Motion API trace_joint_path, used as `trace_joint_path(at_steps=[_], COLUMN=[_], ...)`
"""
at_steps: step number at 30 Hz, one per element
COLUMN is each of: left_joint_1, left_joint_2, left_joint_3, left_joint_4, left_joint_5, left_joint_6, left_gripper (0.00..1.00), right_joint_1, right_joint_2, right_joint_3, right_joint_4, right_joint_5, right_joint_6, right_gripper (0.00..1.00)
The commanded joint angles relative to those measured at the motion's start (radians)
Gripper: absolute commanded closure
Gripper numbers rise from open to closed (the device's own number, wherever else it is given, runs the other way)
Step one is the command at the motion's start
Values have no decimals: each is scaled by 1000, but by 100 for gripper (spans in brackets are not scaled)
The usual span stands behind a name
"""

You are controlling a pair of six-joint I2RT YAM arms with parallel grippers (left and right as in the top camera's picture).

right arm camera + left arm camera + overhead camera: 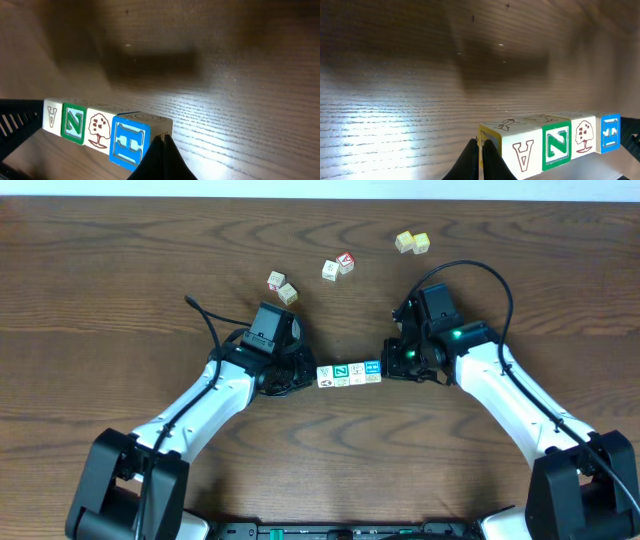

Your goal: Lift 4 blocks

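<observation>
Blocks [349, 374], 4 of them, stand end to end in 1 row pinched between your 2 arms. Your left gripper [481, 160] is clenched with nothing between its fingers, its tip pressed on the yellow-framed end face of the A cube. Your right gripper [161, 157] is likewise clenched and empty, its tip against the outer end of the blue H cube. Between those 2 cubes come the green Z and the tree picture.

The row's shadow falls well apart from it on the table [120, 300], so I judge the row hangs clear of the wood, between your 2 wrists.

Treat the cubes as light, rigid and smooth-faced. Only end pressure holds the 3 joints, so the row could buckle or slip. Push squarely on the centre of each end face.

Farther back lie 6 loose cubes in 3 pairs: the left pair [282, 287], the red-letter pair [338, 267] and the yellowish pair [412, 243].
</observation>
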Motion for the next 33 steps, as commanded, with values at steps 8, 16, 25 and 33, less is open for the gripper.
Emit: trace_joint_path(at_steps=[8,16,25,33], left_joint_1=[-26,-26,-31,-79], left_joint_2=[47,48,49,55], left_joint_3=[41,41,40,40], left_joint_4=[32,36,36,45], left_joint_5=[117,106,106,64], left_joint_6=[-17,-16,-16,-36], left_gripper=[92,93,93,93], right_joint_1=[52,52,52,55], right_joint_2=[1,1,2,4], right_joint_3=[-43,-52,-53,-53], right_joint_4=[45,59,60,58], right_joint_5=[-179,-177,-175,-161], right_joint_6=[23,22,22,22], right_gripper=[99,99,99,99])
